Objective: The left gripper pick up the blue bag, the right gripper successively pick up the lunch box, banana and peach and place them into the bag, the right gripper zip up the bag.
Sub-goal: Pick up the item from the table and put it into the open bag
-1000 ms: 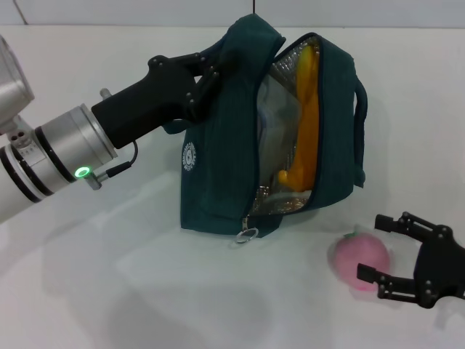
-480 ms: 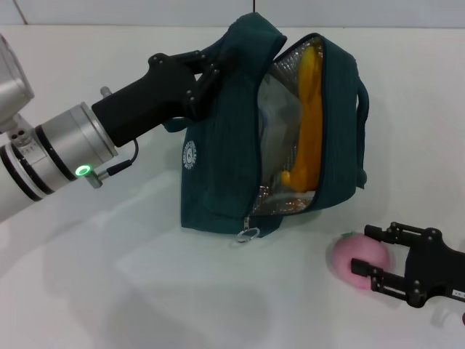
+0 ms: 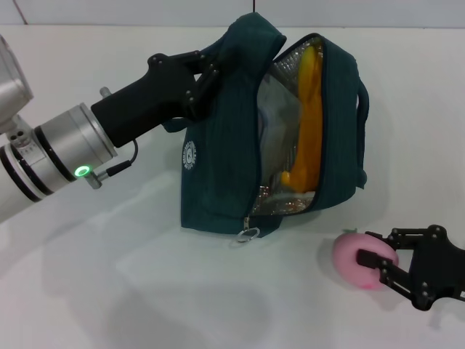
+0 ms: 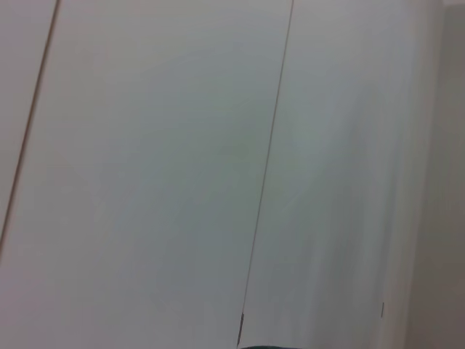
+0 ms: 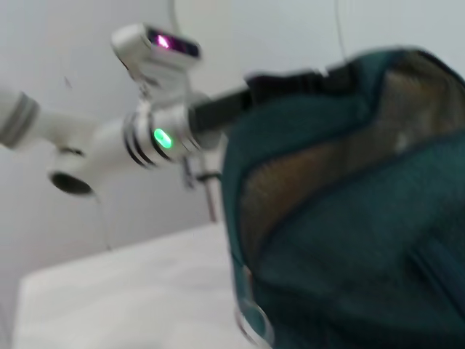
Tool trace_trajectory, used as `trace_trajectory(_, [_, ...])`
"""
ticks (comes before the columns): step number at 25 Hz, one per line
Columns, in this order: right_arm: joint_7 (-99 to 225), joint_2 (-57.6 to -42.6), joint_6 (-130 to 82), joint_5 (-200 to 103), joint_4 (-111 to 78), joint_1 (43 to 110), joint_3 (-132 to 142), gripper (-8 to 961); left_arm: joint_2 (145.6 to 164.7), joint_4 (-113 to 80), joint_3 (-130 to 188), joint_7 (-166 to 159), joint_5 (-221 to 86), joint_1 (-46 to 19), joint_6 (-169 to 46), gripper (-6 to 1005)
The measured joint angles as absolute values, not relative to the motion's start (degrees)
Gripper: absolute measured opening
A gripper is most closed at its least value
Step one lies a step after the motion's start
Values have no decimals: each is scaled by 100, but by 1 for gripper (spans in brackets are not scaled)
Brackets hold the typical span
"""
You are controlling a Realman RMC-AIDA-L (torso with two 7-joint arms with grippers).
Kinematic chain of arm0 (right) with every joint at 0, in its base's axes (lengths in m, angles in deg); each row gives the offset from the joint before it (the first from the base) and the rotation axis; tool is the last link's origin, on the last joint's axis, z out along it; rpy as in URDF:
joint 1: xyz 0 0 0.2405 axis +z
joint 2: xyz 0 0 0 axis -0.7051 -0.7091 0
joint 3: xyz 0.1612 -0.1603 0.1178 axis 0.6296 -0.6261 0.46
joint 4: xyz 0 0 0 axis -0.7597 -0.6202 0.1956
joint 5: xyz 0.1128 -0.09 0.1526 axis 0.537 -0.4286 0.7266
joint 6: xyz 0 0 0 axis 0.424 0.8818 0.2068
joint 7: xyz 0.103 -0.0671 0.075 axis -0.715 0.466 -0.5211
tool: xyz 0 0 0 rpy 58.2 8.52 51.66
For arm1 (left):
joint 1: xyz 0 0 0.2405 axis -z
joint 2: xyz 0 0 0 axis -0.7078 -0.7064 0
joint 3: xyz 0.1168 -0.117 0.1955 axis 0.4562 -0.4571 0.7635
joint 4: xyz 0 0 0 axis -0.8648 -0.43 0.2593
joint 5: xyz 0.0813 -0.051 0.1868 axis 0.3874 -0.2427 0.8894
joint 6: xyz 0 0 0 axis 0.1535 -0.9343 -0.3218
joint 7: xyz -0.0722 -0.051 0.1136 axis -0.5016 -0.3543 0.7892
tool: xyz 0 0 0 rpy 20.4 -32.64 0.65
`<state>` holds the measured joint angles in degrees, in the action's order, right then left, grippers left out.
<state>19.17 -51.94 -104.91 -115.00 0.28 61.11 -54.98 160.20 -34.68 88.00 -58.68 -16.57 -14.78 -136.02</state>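
The blue bag [image 3: 218, 167] stands tilted on the white table, its mouth open toward my right side. My left gripper [image 3: 200, 73] is shut on the bag's top and holds it up. Inside the bag, the yellow banana [image 3: 309, 109] stands along the far wall, next to the clear lunch box [image 3: 276, 123]. The pink peach [image 3: 349, 262] lies on the table in front of the bag's opening. My right gripper [image 3: 372, 246] has closed on the peach's right side, low at the table. The right wrist view shows the bag [image 5: 349, 218] close up.
The zipper pull ring [image 3: 247, 235] hangs at the bag's lower front corner. The bag's strap [image 3: 361, 138] loops out on its right side. My left arm [image 5: 160, 134] shows behind the bag in the right wrist view. The left wrist view shows only wall.
My right gripper has moved left onto the peach, and its fingers have gone from wide open to closed on it. The bag and left arm have not moved.
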Motion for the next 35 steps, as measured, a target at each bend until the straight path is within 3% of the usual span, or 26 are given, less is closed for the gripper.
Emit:
trace_trajectory(1, [1917, -5188, -10602, -11497, 42, 6119, -5497, 247, 16020, -3468, 8801, -5869, -1657, -1482, -13603, 36])
trace_trajectory(11, [1921, -5256, -12037, -10861, 254, 6384, -4616, 184, 16019, -3439, 8795, -5774, -1657, -1477, -13586, 36])
trace_trajectory(22, [453, -5281, -10925, -11136, 1012, 7628, -4760, 183, 16020, -3328, 8790, -5676, -1710, -1433, -13599, 37])
trace_trajectory(28, [-234, -5275, -10488, -11505, 1360, 7968, -5310, 188, 16020, -3342, 8767, -5675, -1714, -1435, -13618, 37])
trace_trajectory(35, [-368, -5280, -10468, -11613, 1742, 7799, -5478, 508, 16020, -3353, 8765, -5675, -1723, -1438, -13621, 37])
